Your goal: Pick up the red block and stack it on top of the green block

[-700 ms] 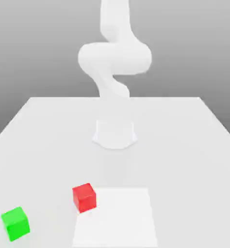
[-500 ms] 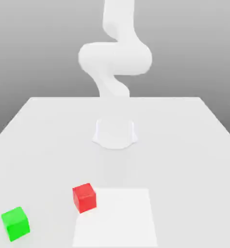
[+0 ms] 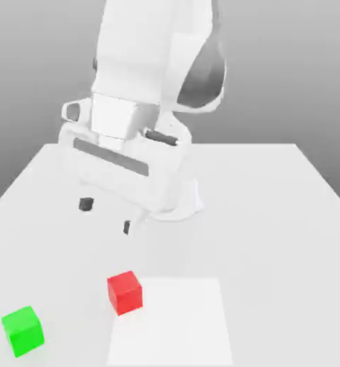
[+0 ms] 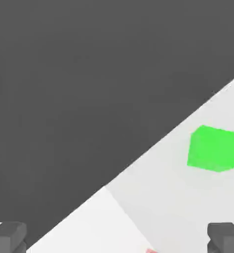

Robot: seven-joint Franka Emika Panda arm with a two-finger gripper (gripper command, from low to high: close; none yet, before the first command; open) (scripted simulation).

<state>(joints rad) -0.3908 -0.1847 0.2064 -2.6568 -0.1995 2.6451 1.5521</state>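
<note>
The Panda's two-finger gripper (image 3: 107, 216) is hanging above the white table (image 3: 273, 236), its fingers standing wide apart with nothing between them. The red cube (image 3: 125, 293) is sitting at the edge of the white square patch (image 3: 174, 326), and the green cube (image 3: 23, 331) is resting apart from it, toward the exterior view's left. The step in hand is probably the approach to the red cube: it is calling for centring over that cube, turning the fingers square to two opposite faces, and descending straight, lest a fingertip clip a corner and skew it.
</note>
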